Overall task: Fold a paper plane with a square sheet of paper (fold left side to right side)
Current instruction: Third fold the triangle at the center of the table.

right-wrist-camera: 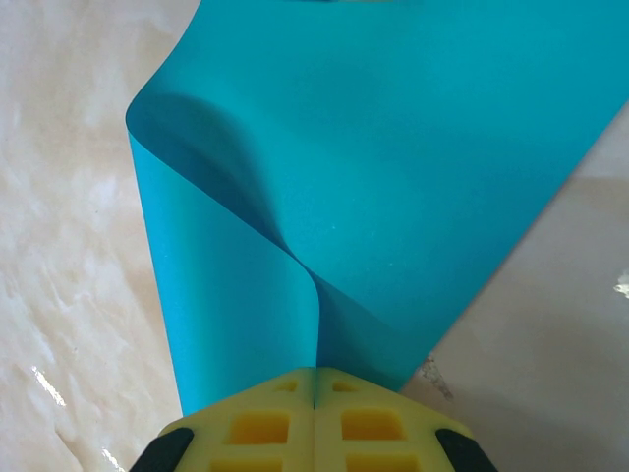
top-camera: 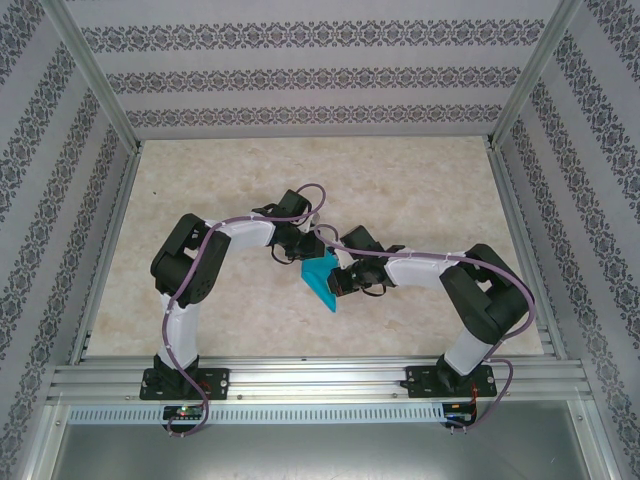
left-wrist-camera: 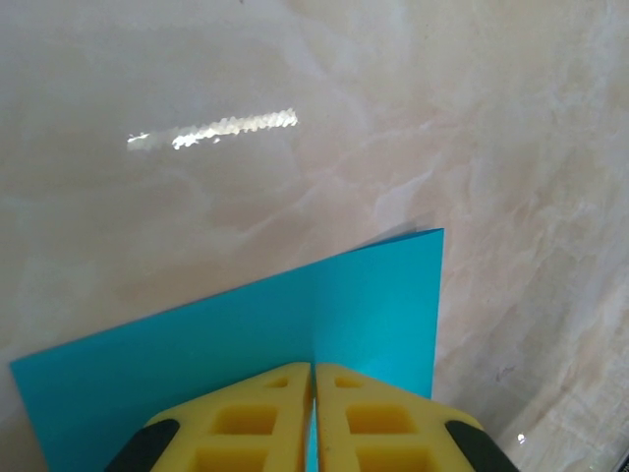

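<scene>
The square sheet of paper (top-camera: 322, 281) is bright teal and lies on the marble table (top-camera: 420, 180) between both arms, near the middle. My left gripper (top-camera: 300, 250) is slightly open over its far edge. In the left wrist view the yellow fingertips (left-wrist-camera: 265, 403) are slightly apart over the sheet (left-wrist-camera: 246, 334), with a thin strip of it in the slit of my left gripper (left-wrist-camera: 314, 372). My right gripper (top-camera: 345, 280) is shut on the near side. In the right wrist view the sheet (right-wrist-camera: 413, 167) curls into a soft bend ahead of my right gripper (right-wrist-camera: 314, 379). The paper plane is out of view.
Patterned walls (top-camera: 60, 180) and aluminium posts enclose the table on three sides. A metal rail (top-camera: 320, 382) carrying both arm bases runs along the near edge. Bare tabletop lies all around the grippers.
</scene>
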